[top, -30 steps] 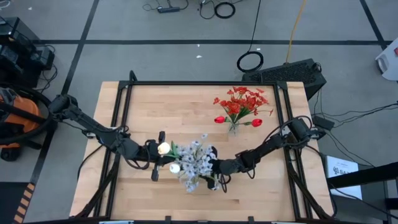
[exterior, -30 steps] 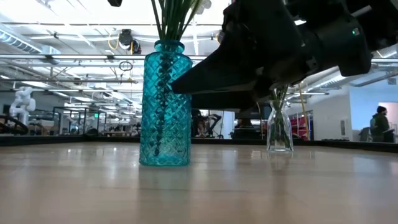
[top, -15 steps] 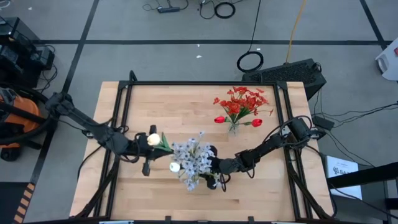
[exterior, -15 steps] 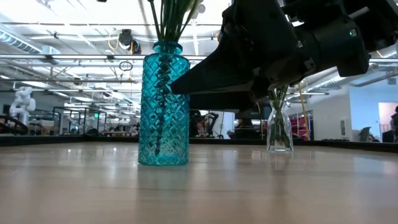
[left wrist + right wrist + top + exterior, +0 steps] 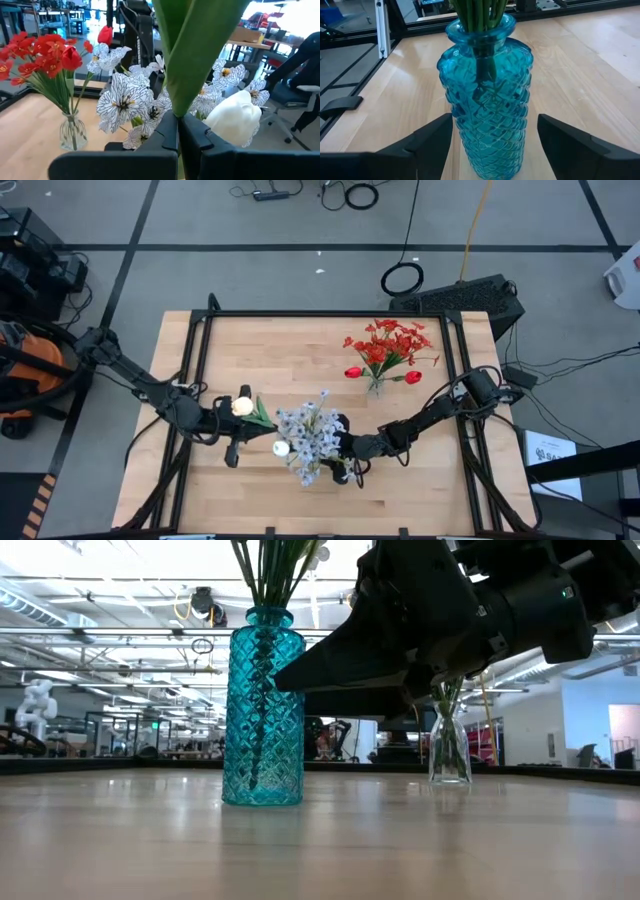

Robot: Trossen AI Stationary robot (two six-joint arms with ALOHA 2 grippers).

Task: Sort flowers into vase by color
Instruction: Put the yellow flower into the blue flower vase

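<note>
My left gripper (image 5: 238, 426) sits left of the teal glass vase (image 5: 264, 710), shut on a cream-white tulip whose bud (image 5: 243, 407) shows above it. The vase stands upright on its base and holds pale blue-white sprays (image 5: 310, 435) and another white tulip bud (image 5: 281, 447). In the low view one stem (image 5: 243, 570) leans out of its mouth to the left. My right gripper (image 5: 495, 142) is open and level, with a finger on each side of the vase body (image 5: 490, 100). The red flowers (image 5: 385, 350) stand in a clear vase (image 5: 449, 750). My left gripper pinches the tulip's green leaf and stem (image 5: 181, 97) between its two shut fingers, coming level from the table's left side. The leaf rises upright above the fingers. The lower stem is hidden below the gripper. My right gripper: whether its fingers touch the vase cannot be told.
The clear vase of red flowers (image 5: 72, 132) stands toward the table's far right, behind my right arm (image 5: 430, 415). Black rails (image 5: 200, 350) run along the table's edges. Bare wood lies at the near side (image 5: 320, 840) and at the far left.
My left gripper, still shut on the tulip, has moved toward the table's left edge and a little toward the far edge. The bud has been drawn away from the bouquet. In the low view a stem now leans further left out of the vase mouth.
</note>
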